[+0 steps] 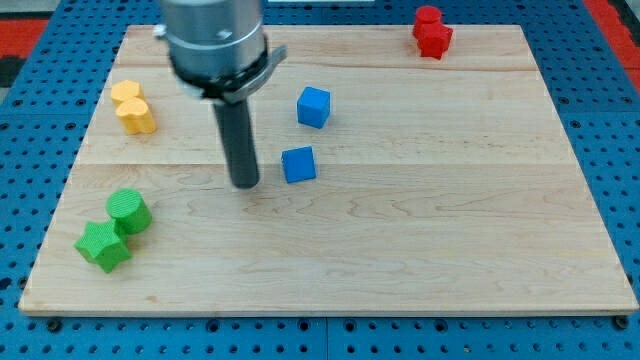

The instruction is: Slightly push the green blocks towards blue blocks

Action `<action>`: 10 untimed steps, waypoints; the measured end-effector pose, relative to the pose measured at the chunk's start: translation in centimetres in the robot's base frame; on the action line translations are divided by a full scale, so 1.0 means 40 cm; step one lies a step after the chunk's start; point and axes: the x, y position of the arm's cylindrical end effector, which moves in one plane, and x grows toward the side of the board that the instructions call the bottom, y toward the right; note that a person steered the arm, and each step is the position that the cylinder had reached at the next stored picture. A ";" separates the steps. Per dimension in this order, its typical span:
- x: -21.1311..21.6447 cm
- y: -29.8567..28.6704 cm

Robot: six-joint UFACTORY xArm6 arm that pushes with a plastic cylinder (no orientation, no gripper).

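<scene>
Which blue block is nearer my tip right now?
The lower blue cube, just to the view's right of my tip; the other blue cube sits higher up.

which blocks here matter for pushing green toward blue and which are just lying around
Part of the job:
green cylinder
green star block
upper blue cube
lower blue cube
my tip, left of the lower blue cube

Just lying about:
yellow blocks
red blocks

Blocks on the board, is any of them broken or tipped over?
None looks broken. The red blocks sit right at the board's top edge, slightly overhanging. My tip stands just left of the lower blue cube, far from the green blocks.
</scene>
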 end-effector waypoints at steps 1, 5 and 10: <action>0.018 0.115; 0.256 0.081; 0.151 -0.349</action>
